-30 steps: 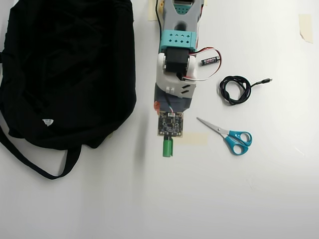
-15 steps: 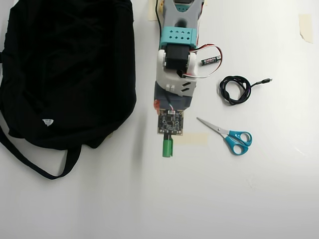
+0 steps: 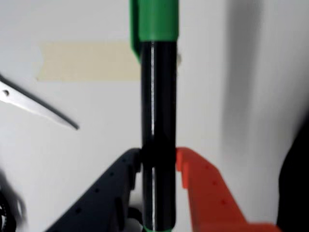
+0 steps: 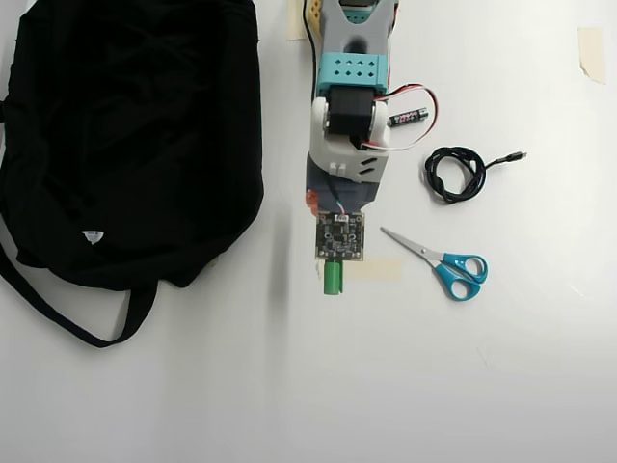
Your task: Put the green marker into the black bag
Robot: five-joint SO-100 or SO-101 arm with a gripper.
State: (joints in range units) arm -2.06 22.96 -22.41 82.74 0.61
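Note:
The green marker [image 3: 157, 96] has a black barrel and a bright green cap; in the wrist view it stands between a dark blue finger [image 3: 118, 176] and an orange finger [image 3: 198, 176]. My gripper [image 3: 158, 162] is shut on the barrel. From overhead, only the marker's green cap [image 4: 332, 278] shows below the wrist's circuit board [image 4: 340, 236]. The black bag [image 4: 125, 135] lies at the left, large and soft, with a small white label and a strap loop near its lower edge. The marker is to the right of the bag, apart from it.
Teal-handled scissors [image 4: 443, 262] lie to the right of the marker, a coiled black cable [image 4: 455, 174] farther up, and a small battery [image 4: 407, 119] beside the arm. A strip of tape [image 4: 374, 269] is stuck to the white table under the marker.
The arm has shifted slightly right and back toward its base in the overhead view, carrying the marker with it; the green cap now shows shorter and higher in the picture.

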